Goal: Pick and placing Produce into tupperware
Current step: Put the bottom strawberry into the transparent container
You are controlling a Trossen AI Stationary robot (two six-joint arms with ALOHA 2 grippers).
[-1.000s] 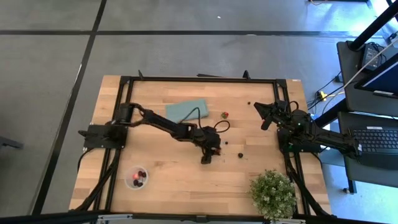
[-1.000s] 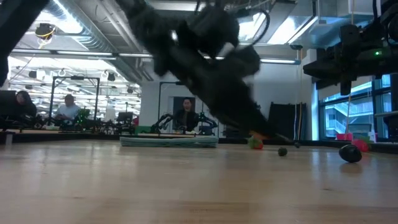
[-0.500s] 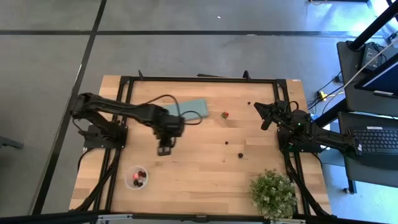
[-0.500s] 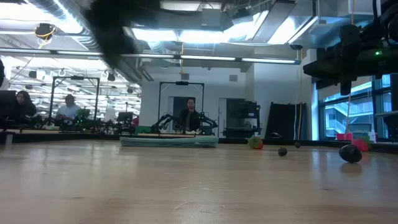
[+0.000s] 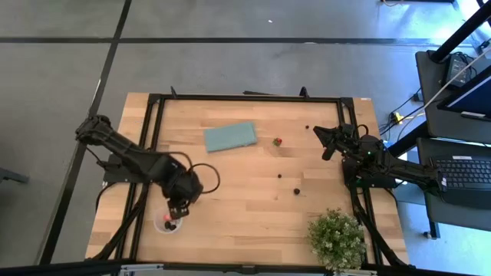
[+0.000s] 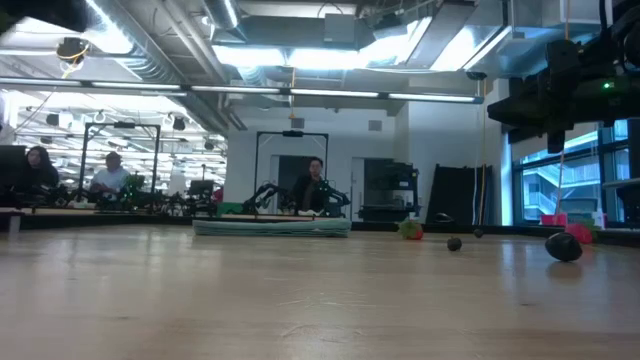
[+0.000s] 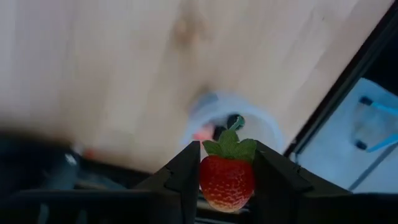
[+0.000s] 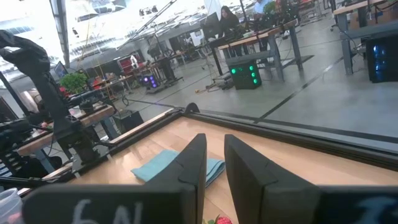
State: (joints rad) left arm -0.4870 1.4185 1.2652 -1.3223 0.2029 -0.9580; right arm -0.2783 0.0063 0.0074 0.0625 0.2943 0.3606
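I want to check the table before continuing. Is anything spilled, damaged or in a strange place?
Nothing looks damaged or spilled. The left gripper holds a small red strawberry above the round clear plastic cup. A few small berries lie loose on the wooden table near the resting right gripper; they seem to await picking.

You're running 2 matte black jointed arms with black cables looping beside them. The right gripper (image 8: pixel 211 180) has blocky dark fingers, with pale markings across the housing below.
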